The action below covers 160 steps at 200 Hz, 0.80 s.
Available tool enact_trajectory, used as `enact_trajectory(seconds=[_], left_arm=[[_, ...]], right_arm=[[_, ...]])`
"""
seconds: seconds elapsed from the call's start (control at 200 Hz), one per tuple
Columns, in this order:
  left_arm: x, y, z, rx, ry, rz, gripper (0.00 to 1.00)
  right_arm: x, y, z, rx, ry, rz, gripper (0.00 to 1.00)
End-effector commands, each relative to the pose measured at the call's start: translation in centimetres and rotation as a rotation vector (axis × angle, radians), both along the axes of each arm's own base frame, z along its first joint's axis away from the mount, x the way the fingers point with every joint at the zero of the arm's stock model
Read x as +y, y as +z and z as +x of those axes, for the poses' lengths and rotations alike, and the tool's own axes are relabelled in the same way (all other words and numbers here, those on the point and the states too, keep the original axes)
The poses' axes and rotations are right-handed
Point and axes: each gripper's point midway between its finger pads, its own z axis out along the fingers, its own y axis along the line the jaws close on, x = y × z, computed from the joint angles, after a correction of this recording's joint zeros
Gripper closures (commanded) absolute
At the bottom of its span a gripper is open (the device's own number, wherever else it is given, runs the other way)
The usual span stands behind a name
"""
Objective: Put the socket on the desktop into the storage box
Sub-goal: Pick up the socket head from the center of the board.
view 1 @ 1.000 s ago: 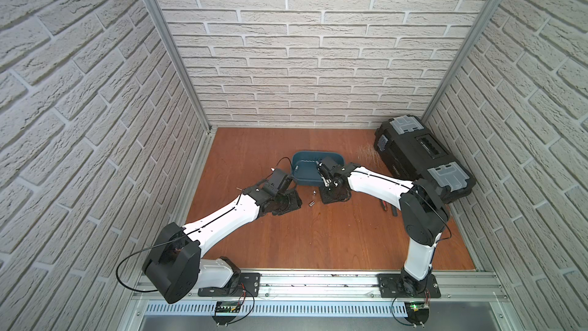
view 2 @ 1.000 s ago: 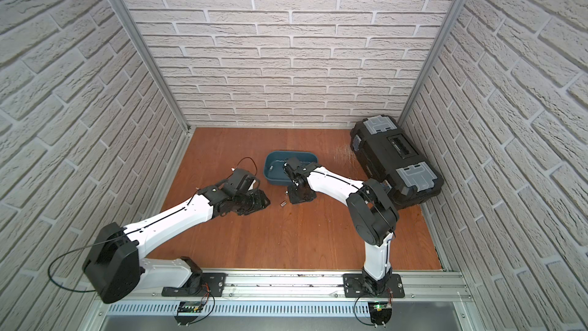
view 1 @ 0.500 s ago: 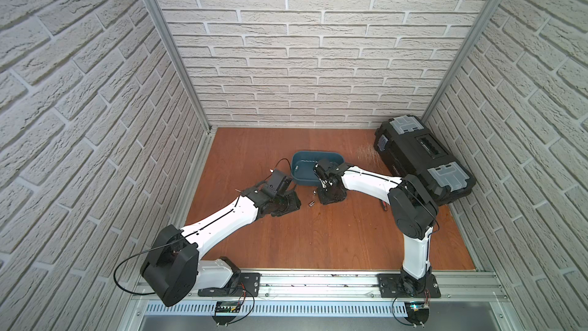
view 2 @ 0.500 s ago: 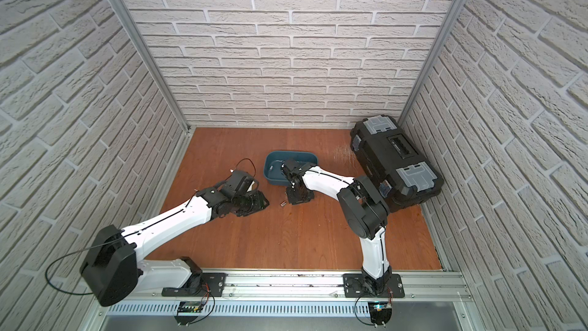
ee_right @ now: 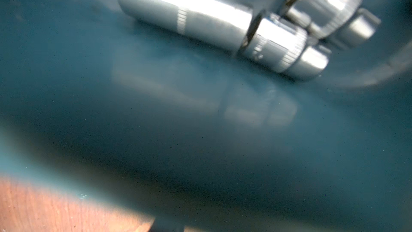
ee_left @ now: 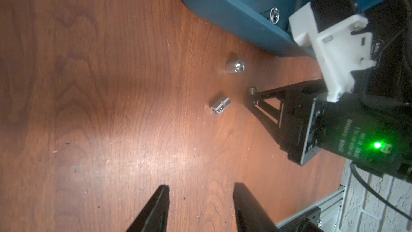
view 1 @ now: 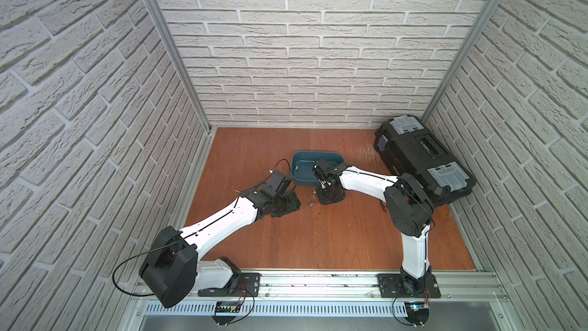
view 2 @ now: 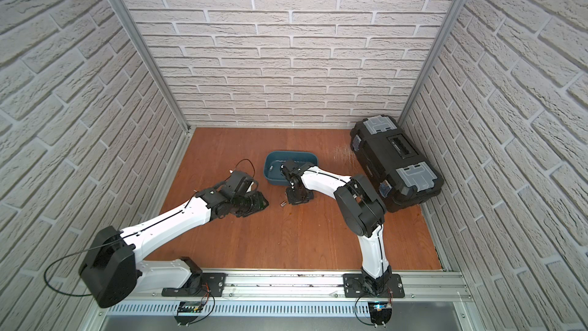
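Right tool (ee_left: 250,96) newly closed, small socket (ee_left: 253,90) at its tip

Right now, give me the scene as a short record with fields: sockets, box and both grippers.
desktop: two loose sockets, the standing socket and the lying socket
storage box: at least two boxed sockets inside
left gripper: open, empty, short of both loose sockets
right gripper: shut, tips down at the desktop beside the storage box
black toolbox: closed, at the right wall
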Motion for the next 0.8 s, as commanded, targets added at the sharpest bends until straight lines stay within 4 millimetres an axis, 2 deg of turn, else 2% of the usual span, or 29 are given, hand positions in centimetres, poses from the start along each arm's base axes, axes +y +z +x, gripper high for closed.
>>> enact_trajectory(seconds=[0.0,0.14,0.165,0.495,0.635,0.795], left_arm=[[-0.1,0.5,0.2,-0.031,-0.001,-0.008,0.48],[-0.1,0.6,0.4,-0.036,0.002,-0.006,0.48],[-0.1,0.6,0.5,-0.037,0.004,-0.006,0.48],[-0.9,1.5,1.9,-0.060,0.007,-0.011,0.47],[-1.8,2.4,3.0,-0.075,0.003,-0.022,0.47],[-2.7,3.2,4.3,-0.095,0.001,-0.023,0.46]], right_arm=[[-0.2,0.1,0.3,-0.007,0.003,-0.008,0.78],[-0.2,0.8,0.0,-0.014,0.012,0.000,0.80],[-0.1,2.2,0.1,-0.039,0.013,0.019,0.80],[-0.1,7.8,-0.6,-0.112,0.031,0.107,0.80],[-0.4,9.8,0.2,-0.138,0.009,0.149,0.80],[-1.2,11.2,2.1,-0.166,-0.012,0.157,0.80]])
